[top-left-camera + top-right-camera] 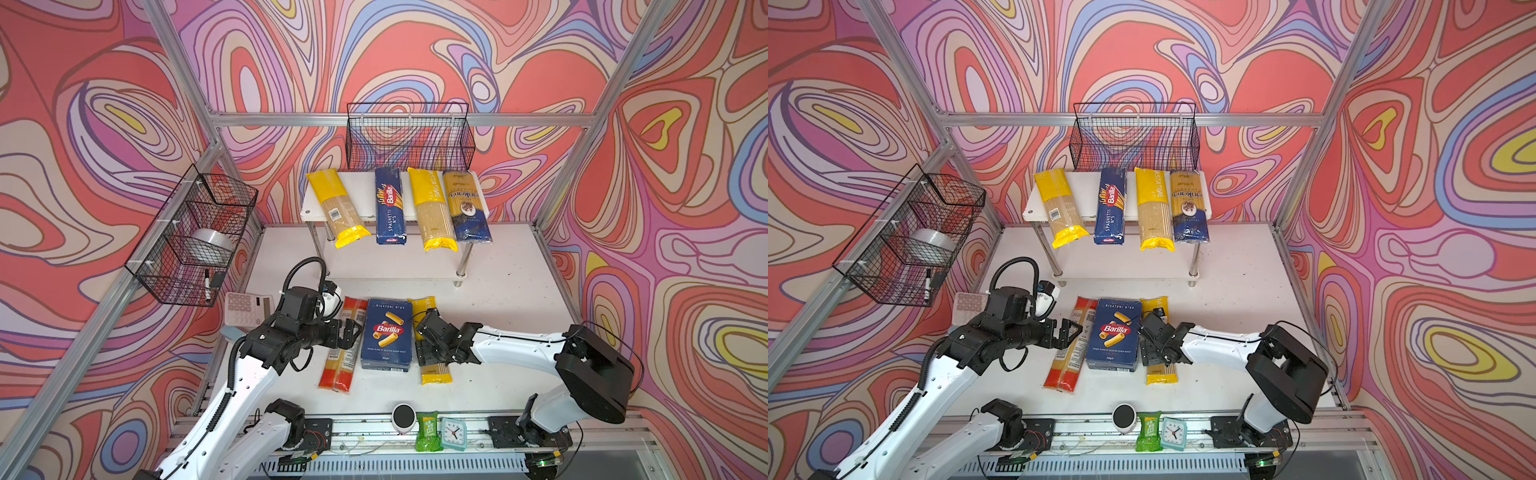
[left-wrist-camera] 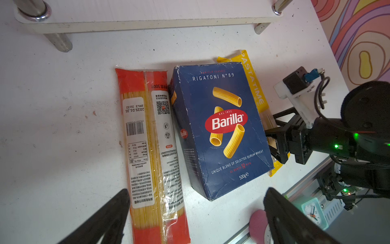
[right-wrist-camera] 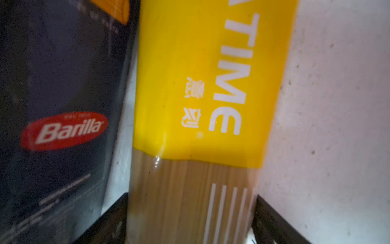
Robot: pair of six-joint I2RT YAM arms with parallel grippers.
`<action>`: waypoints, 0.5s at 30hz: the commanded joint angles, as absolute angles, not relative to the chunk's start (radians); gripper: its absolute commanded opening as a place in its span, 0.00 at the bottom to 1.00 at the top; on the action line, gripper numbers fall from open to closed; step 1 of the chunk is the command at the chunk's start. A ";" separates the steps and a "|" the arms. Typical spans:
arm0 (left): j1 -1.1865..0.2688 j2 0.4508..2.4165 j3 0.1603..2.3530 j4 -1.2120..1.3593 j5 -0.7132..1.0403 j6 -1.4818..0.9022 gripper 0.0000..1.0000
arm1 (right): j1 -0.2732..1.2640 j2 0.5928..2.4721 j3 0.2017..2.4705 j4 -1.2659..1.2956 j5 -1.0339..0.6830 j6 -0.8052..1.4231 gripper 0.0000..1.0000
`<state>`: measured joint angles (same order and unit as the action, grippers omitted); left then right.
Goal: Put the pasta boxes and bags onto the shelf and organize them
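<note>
Yellow-ended spaghetti bag [image 3: 196,84] on counter [image 1: 498,291], right of rigatoni box [image 1: 386,332]: right claw [image 3: 191,195] straddles it, grip can't tell. Left claw [image 2: 197,191] spread wide, empty, over red-ended bag [image 2: 147,147].

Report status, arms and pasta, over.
Left gripper open by red bag. Right gripper straddles yellow bag, grip unclear. Rigatoni box close beside.

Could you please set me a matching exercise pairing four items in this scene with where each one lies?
Items:
1. rigatoni box
2. Barilla spaghetti box
3. red-ended spaghetti packet
4. roll of tape

Places:
A. in the side wire basket
B. on the top board of the shelf
C. on the table, middle of the row of three
D. on the table, left end of that row in both top views

Pairs: 1-C, 2-B, 3-D, 4-A
</note>
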<state>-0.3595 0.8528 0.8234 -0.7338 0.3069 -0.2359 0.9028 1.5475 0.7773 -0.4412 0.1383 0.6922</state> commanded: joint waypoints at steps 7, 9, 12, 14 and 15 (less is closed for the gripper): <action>-0.360 0.835 0.851 -0.769 0.264 -0.227 1.00 | 0.917 1.567 0.756 -0.473 0.155 0.767 0.75; -0.361 0.844 0.856 -0.781 0.257 -0.226 1.00 | 0.921 1.570 0.759 -0.480 0.156 0.777 0.73; -0.360 0.847 0.853 -0.772 0.277 -0.224 1.00 | 0.925 1.555 0.751 -0.470 0.159 0.790 0.68; -0.361 0.847 0.852 -0.769 0.284 -0.223 1.00 | 0.926 1.536 0.744 -0.465 0.171 0.801 0.58; -0.362 0.847 0.853 -0.770 0.289 -0.221 1.00 | 0.927 1.524 0.741 -0.464 0.183 0.807 0.56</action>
<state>-0.3592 0.8467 0.8246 -0.7429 0.2836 -0.2359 0.9188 1.5398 0.7681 -0.4297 0.1711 0.7708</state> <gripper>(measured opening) 0.999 0.577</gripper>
